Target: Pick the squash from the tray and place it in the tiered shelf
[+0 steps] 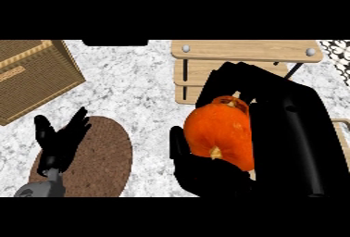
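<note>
An orange squash (pixel 220 132) is held up close to the view by my right hand (pixel 205 176), whose black fingers and thumb curl round it from below and behind. The wooden tiered shelf (pixel 236 53) stands at the upper right on the counter, just beyond the squash, and my right hand partly covers it. The round brown woven tray (pixel 103 162) lies at the lower left with nothing visible on it. My left hand (pixel 61 139) rests open over the tray's left part, fingers up.
A wicker basket (pixel 34 76) sits at the upper left on the white marble counter (pixel 137 83). A patterned object (pixel 338 53) shows at the right edge, top.
</note>
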You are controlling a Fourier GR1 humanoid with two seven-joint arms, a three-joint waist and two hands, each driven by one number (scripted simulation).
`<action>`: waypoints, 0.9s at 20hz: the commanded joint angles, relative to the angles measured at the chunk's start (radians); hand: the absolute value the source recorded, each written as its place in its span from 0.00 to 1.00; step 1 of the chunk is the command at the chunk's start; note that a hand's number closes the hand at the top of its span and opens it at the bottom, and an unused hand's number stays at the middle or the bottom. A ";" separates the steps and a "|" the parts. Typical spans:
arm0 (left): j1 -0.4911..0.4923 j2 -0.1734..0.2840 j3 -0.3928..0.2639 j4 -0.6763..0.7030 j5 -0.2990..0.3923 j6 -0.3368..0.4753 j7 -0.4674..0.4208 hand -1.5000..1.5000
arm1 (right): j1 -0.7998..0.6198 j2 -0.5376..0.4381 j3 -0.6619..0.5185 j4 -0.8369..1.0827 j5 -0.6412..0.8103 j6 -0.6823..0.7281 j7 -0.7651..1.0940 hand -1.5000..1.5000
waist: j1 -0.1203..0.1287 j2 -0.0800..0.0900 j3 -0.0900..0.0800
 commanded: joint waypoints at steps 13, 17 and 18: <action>0.069 0.014 0.005 -0.063 0.014 -0.024 0.045 0.50 | -0.371 -0.166 -0.505 0.406 -0.194 0.183 -0.098 1.00 | 0.009 0.007 -0.002; 0.019 -0.009 0.003 -0.007 -0.006 0.003 0.037 0.50 | -0.422 -0.201 -0.526 0.517 -0.231 0.226 -0.148 1.00 | 0.003 0.008 -0.003; 0.021 0.005 0.026 0.003 0.022 -0.025 0.020 0.50 | -0.410 -0.213 -0.527 0.563 -0.223 0.213 -0.185 1.00 | 0.006 0.010 -0.003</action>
